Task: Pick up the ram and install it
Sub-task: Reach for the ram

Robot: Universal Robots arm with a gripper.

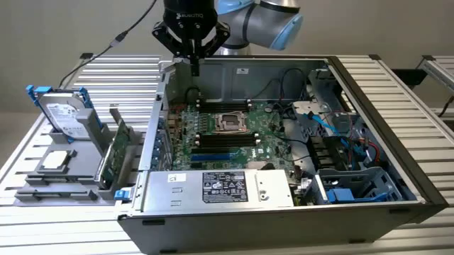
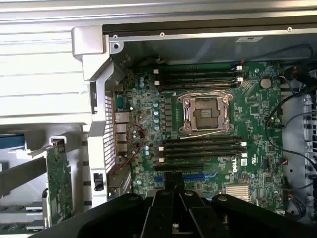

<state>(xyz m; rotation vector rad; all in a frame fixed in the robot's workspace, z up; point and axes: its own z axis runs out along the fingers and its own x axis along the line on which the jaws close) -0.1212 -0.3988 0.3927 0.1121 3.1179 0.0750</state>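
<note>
your gripper (image 1: 194, 69) hangs pinched shut, holding nothing, over the motherboard in the open computer case (image 1: 376, 106). a green board (image 1: 117, 151) stands on edge in the gray rack (image 1: 35, 186) beside the case (whether that's the ram, you can't tell)

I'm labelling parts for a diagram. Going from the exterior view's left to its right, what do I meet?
Hard drive → upright green circuit card → CPU socket → drive cage.
</note>
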